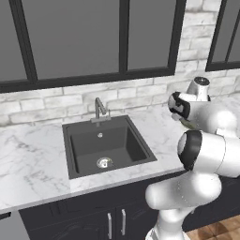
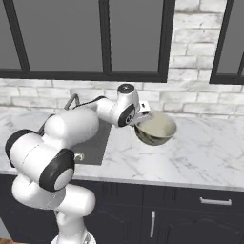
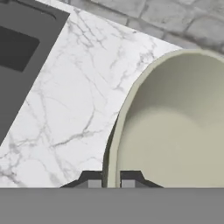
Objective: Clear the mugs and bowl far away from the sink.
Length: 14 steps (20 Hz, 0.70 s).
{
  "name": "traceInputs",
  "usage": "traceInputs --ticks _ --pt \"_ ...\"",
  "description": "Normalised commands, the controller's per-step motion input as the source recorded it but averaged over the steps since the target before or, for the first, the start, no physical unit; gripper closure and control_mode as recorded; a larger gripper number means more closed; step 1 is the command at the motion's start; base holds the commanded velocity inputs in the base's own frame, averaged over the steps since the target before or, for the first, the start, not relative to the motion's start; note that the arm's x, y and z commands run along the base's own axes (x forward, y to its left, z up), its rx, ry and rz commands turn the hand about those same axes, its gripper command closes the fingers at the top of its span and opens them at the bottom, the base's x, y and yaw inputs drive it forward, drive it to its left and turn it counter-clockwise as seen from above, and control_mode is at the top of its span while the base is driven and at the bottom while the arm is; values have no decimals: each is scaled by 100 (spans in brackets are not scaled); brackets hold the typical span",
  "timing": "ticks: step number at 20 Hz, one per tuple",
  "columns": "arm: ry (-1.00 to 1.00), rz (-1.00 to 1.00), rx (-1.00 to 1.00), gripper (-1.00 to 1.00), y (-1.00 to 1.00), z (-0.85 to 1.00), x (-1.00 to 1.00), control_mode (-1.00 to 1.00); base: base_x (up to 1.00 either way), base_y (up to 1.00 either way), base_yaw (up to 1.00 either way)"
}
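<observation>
Two dark fingertips (image 3: 95, 180) of the gripper (image 3: 111, 181) pinch the rim of the glossy olive-beige round bowl (image 2: 155, 128), seemingly lifted above the white marble counter (image 2: 209, 147), right of the black square sink (image 1: 105, 143).

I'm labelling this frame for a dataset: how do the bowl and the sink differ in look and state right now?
The bowl is round and glossy olive-beige; the sink is square and matte black. The bowl is held up by the gripper, whose fingers pinch its rim, and looks lifted off the marble counter; the sink is recessed into that counter. The sink has a metal drain and faucet; the bowl's inside is plain. Both look empty.
</observation>
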Motion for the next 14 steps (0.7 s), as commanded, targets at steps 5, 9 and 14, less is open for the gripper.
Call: traceInputs --ticks 5,9,14 --pt "-41 0 -8 100 2 92 -39 -100 0 0 0" --pt "-56 2 -9 100 2 65 -51 -100 0 0 0" --pt "-44 14 -5 100 2 34 -59 -100 0 0 0"
